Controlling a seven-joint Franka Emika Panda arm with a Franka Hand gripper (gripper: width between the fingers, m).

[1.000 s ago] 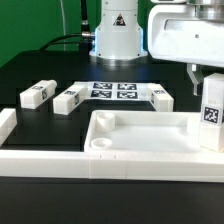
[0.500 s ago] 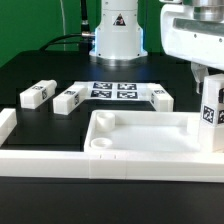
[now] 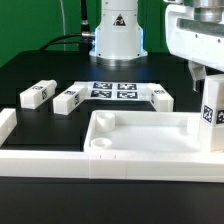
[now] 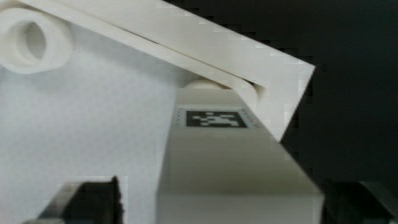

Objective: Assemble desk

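Gripper (image 4: pixel 217 200) now spread wide; upright leg block (image 3: pixel 212 115) between jaws released, left standing in tabletop (image 3: pixel 140 114) corner. Leg judged placed; fastening perhaps still needed.

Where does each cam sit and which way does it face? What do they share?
Exterior view: off the arm, low by the near rail, facing across the tabletop toward the robot base; the base and fingers show.
Wrist view: on the wrist, looking down between the open fingers at the upright leg block; only the fingers show.
Shared: the leg block, the tabletop corner it stands in, the fingers.
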